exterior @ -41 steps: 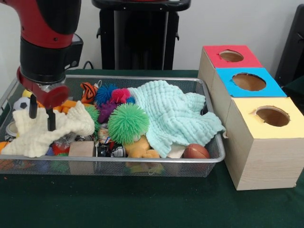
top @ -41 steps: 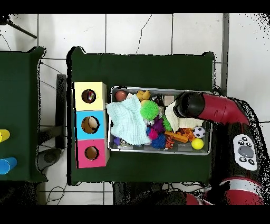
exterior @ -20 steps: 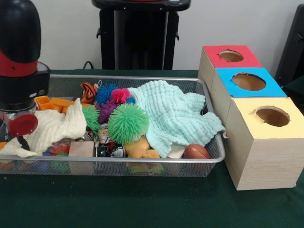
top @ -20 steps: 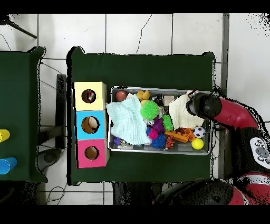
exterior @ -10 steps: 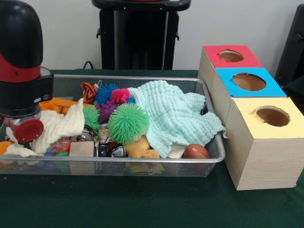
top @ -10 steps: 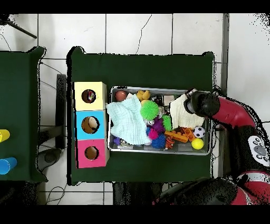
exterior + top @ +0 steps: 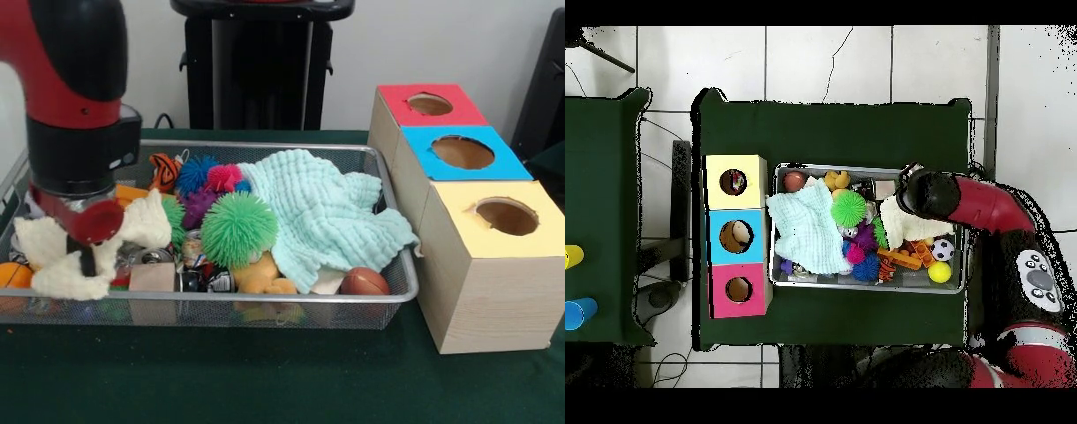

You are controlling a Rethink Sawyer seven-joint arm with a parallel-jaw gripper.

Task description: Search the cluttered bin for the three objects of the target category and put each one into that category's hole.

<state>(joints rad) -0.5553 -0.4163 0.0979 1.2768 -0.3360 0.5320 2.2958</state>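
- Green-covered table (image 7: 265, 380): spreads below the gripper (image 7: 86, 263) and out to every side of it.
- Black stand (image 7: 260, 71): upright, behind the table, well back from the gripper and off to its picture-right in the front view.
- White wall (image 7: 424, 44): behind the stand.
- Tiled floor (image 7: 825, 60): pale, around the table.
- Second green table (image 7: 600, 200): well apart from the gripper, across a gap of floor.
- Yellow cup (image 7: 571, 257) and blue cup (image 7: 573, 313): on that second table's edge, near each other.

No legible text, label, brand, number or sign on any item in either view.
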